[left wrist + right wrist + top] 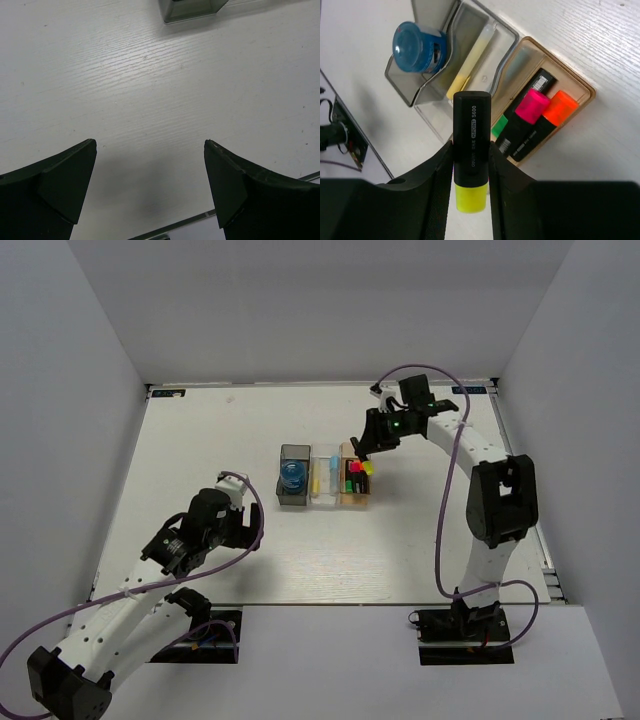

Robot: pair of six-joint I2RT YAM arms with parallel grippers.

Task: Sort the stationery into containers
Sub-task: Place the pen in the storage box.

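nearly done: right fingers (436, 192) clamp what looks like the last yellow highlighter (471, 132) over the tan bin (586, 91), rest already binned, left fingers (65, 180) wide open and empty

We see our left gripper (150, 145) w/ dark fingers (65, 185) spread wide; white wood-grain table (150, 90) shows btwn them. Smoky grey bin (192, 10) pokes in at top edge, well apart from fingertips. Table's edge cuts across btm right.
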